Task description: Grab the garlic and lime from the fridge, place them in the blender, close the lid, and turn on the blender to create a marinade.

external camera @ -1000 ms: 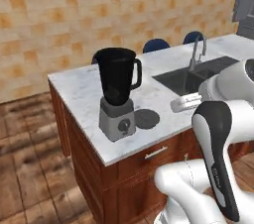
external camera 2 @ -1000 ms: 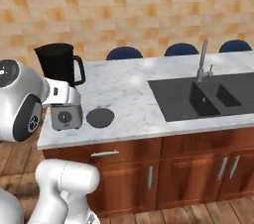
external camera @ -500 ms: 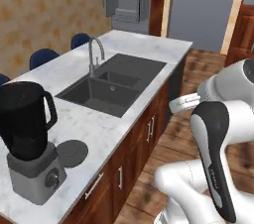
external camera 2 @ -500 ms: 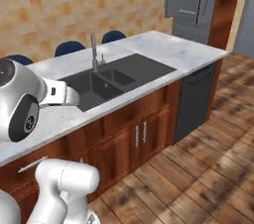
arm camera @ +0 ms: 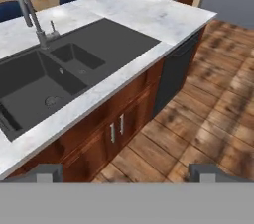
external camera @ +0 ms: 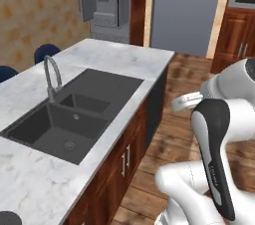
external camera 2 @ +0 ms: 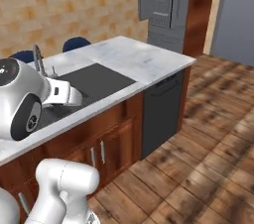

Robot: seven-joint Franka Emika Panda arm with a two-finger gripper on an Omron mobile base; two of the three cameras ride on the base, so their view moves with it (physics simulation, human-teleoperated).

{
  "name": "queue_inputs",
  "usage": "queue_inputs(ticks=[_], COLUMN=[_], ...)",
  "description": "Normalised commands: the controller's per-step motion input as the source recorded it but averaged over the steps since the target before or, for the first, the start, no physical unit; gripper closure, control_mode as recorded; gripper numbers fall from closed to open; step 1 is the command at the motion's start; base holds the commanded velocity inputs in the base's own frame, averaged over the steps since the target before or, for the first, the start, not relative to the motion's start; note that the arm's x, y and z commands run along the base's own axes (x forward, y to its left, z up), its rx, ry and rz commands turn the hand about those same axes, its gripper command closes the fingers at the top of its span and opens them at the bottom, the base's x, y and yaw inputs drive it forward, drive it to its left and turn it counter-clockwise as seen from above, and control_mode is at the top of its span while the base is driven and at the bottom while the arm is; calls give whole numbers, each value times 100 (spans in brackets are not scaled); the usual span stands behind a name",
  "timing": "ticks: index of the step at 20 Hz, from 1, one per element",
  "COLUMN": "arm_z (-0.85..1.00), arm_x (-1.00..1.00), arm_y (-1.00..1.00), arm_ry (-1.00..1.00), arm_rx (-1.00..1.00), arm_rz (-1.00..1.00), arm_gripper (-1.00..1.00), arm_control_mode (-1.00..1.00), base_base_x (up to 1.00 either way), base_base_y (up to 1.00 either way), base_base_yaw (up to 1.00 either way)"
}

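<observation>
Fridge (external camera: 107, 0) stands at the far end of the room in the left base view, beyond the marble bench (external camera: 124, 59), its door swung open so the dark shelves and pale bins show, though no lime or garlic can be made out at this range; a sink (external camera: 74, 114) with its faucet (external camera: 51, 74) is set into the bench, and the arm's white elbow fills the near right. From the right base view the fridge (external camera 2: 163, 5) again sits far behind the bench (external camera 2: 134, 57), with wooden floor (external camera 2: 198, 158) lying open between robot and appliance. Looking along the hand, the end effector (arm camera: 126, 172) shows two tips spread well apart with nothing between them, so it is released, hovering over the floor in front of the bench and its cabinet doors (arm camera: 116, 129). My guess is the approach to the fridge is under way; the risk is that the base clips the bench corner in passing, or that the arm reaches in while the small fruit is not yet located, knocking a bin or closing on empty air
</observation>
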Motion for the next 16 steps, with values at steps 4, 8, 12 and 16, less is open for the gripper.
queue_inputs(ticks=[4,8,12,16], arm_z=[0,0,0,0], arm_x=[0,0,0,0], arm_y=[0,0,0,0], arm_ry=[0,0,0,0], arm_rx=[0,0,0,0], arm_rz=[0,0,0,0], arm_gripper=[-100,-100,-100,-100], arm_control_mode=[100,100,100,100], base_base_x=[100,100,100,99], base_base_y=[-100,-100,-100,-100], base_base_yaw=[6,12,16,21])
